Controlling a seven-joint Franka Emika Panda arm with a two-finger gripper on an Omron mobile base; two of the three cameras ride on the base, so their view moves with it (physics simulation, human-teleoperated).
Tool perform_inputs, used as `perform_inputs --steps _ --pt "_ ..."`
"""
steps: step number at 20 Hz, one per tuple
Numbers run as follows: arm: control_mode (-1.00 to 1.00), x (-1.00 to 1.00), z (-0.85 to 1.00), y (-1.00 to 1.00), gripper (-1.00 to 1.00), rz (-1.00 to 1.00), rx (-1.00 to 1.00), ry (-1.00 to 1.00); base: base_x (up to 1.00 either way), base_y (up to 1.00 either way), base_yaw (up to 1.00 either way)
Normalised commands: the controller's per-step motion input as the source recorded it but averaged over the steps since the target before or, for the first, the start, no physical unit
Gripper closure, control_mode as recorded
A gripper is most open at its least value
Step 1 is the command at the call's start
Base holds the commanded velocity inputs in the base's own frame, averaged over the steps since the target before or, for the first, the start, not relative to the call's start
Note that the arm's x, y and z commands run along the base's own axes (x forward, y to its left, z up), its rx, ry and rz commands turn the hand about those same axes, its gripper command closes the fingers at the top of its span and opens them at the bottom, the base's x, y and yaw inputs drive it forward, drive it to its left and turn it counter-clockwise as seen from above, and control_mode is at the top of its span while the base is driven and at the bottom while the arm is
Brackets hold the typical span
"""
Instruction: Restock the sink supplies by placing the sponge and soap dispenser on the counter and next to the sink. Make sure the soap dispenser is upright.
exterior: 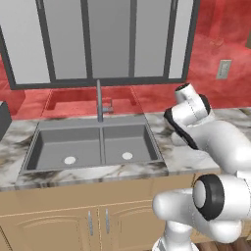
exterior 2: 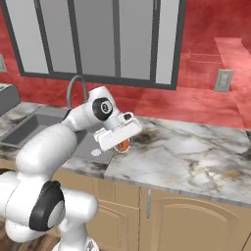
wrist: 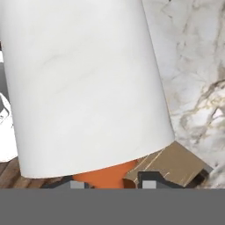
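Hand view has the whitish cylindrical soap dispenser with the orange pump top [wrist: 88, 88] right up against the lens, orange end nearest the fingertips, so the two-finger gripper [wrist: 112, 183] looks clamped at a narrow-ish width on the pump/neck, tho the actual contact pts are cropped off.

Right base view: the gripper [exterior 2: 120, 142] is still high over the white-grey marble counter w/ brown veining [exterior 2: 196, 152], an orange bit [exterior 2: 123, 145] peeking out under the hand, just beside the grey metal double-basin sink [exterior 2: 39, 122], which is at ~9 o'clock from it. The bottle's at the counter edge next to the basin. The base isn't touching the marble yet; can't tell whether it's dead vertical.

My take for this step: lower slow, keep the wrist level so the bottle lands flat on its base, stay at 3 o'clock of the sink rim so it doesn't tip in, only let go once it's seated. Lift straight up after so the pump doesn't snag.
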Motion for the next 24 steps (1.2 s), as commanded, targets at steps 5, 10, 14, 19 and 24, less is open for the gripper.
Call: perform_inputs --steps 5,10,14,19,24 --pt "-1.0 0.56 -0.06 0.0 1.0 0.0 -0.14 0.39 0.0 0.0 0.0" --pt "-1.0 0.57 0.0 0.03 1.0 0.06 -0.13 0.41 0.0 0.0 0.0" --pt "-1.0 0.26 -0.03 0.0 1.0 0.03 -0.15 0.1 0.0 0.0 0.0" --pt "-1.0 0.18 -0.14 0.0 1.0 0.0 -0.18 0.02 0.0 0.0 0.0" --pt "-1.0 0.28 -0.05 0.0 1.0 0.03 -0.16 -0.03 0.0 0.0 0.0"
